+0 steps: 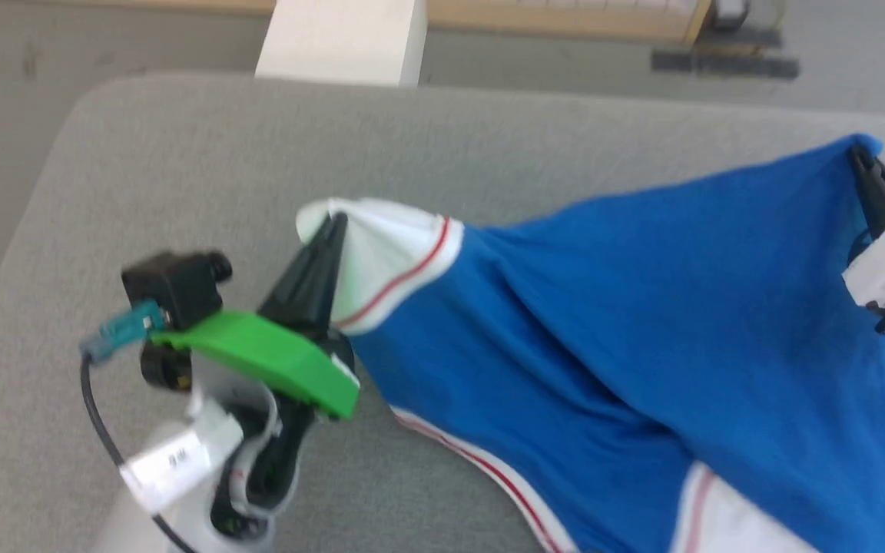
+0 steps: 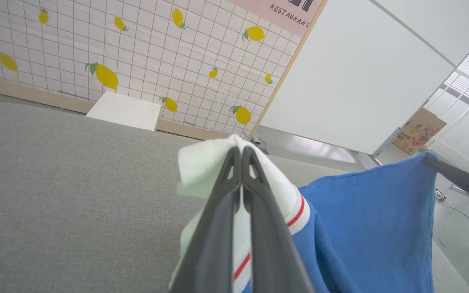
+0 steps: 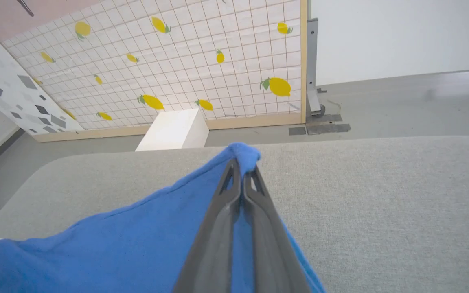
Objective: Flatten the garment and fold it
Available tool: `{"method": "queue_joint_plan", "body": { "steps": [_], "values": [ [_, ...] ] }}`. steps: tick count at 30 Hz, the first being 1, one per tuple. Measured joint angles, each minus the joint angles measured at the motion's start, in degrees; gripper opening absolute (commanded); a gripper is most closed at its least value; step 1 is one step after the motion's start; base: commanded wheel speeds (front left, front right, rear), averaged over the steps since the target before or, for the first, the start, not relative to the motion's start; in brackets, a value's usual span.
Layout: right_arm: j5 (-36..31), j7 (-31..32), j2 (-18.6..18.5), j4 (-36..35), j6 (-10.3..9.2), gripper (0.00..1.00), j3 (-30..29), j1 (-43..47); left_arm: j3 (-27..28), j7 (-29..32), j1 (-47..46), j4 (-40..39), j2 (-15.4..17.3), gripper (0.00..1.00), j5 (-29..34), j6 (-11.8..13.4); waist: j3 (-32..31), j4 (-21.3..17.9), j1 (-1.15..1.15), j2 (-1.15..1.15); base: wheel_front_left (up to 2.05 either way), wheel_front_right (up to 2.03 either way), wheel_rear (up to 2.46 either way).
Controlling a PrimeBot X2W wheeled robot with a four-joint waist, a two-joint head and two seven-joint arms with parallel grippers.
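The garment (image 1: 642,322) is a royal-blue T-shirt with white, red-striped sleeves, stretched above the grey table between both grippers. My left gripper (image 1: 333,226) is shut on a white sleeve at the garment's left end; in the left wrist view the left gripper (image 2: 241,151) pinches that sleeve (image 2: 202,167). My right gripper (image 1: 861,157) is shut on a blue corner at the far right; in the right wrist view the right gripper (image 3: 240,162) clamps the blue corner of the garment (image 3: 136,236). The garment's lower part sags toward the near edge, where another white sleeve (image 1: 727,514) shows.
The grey padded table (image 1: 181,153) has a rounded far-left corner. A white box (image 1: 343,38) stands on the floor beyond it, in front of a lemon-patterned wall panel (image 3: 177,61). The other arm's dark finger (image 2: 458,179) shows at the right of the left wrist view.
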Motion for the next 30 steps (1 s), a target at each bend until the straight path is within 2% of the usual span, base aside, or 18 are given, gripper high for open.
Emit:
{"method": "queue_joint_plan", "body": {
  "steps": [8,9,20,30],
  "values": [
    [-0.6,-0.5,0.6,-2.3,0.0,0.0,1.9,-5.1,2.1,3.2,-12.5,4.4,2.9,0.0,2.1,0.0,-6.2,-2.5,0.0,0.0,0.0,0.0,0.0],
    [-1.5,-1.0,0.7,-0.4,0.0,0.0,3.1,-9.1,3.1,3.9,-18.1,7.8,3.8,0.0,2.6,0.0,-7.9,-3.4,0.0,0.0,0.0,0.0,0.0],
    [-8.3,-5.1,0.7,15.0,0.0,0.0,6.6,-26.2,3.3,3.6,-37.8,26.1,5.7,0.0,6.4,-1.7,-12.4,-6.3,0.0,0.0,0.0,0.0,0.0],
    [-13.7,-7.7,2.4,27.8,0.0,0.0,6.2,-37.9,2.5,3.8,-51.2,38.6,5.5,0.0,7.8,-2.0,-10.8,-7.6,0.0,0.0,0.0,0.0,0.0]
  ]
}}
